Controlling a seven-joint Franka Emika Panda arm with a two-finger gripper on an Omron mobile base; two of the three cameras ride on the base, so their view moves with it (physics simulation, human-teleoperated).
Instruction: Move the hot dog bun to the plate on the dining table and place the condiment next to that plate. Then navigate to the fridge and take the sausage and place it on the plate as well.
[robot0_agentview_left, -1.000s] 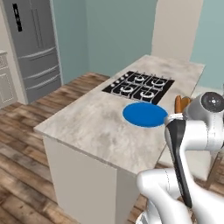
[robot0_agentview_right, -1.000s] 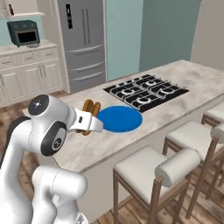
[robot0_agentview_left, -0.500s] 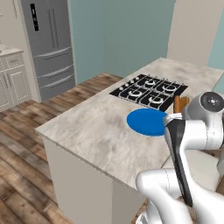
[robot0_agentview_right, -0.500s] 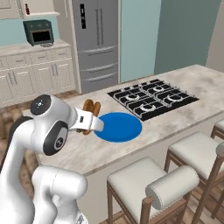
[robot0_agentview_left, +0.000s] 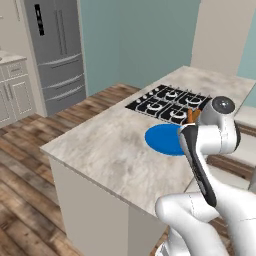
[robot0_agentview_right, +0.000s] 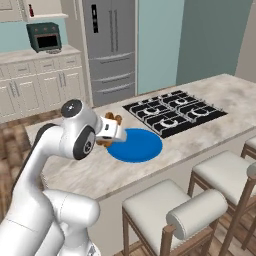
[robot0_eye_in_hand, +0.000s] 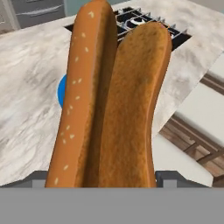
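Honestly the hot dog bun (robot0_eye_in_hand: 111, 100) looks light and squishy (easy to crush), pinched low across its two halves by the tool (robot0_eye_in_hand: 103, 178), just near-side of the blue plate (robot0_agentview_right: 135, 145) on the counter (robot0_agentview_left: 112, 150).

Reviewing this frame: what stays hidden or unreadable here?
- Gripper fingertips: hand view, covered by the brown sesame hot dog bun.
- Blue round plate: hand view, mostly behind the bun.
- Bun: left base view, mostly behind the arm.
- Condiment: not identifiable.
- Grey fridge: shut, contents hidden.
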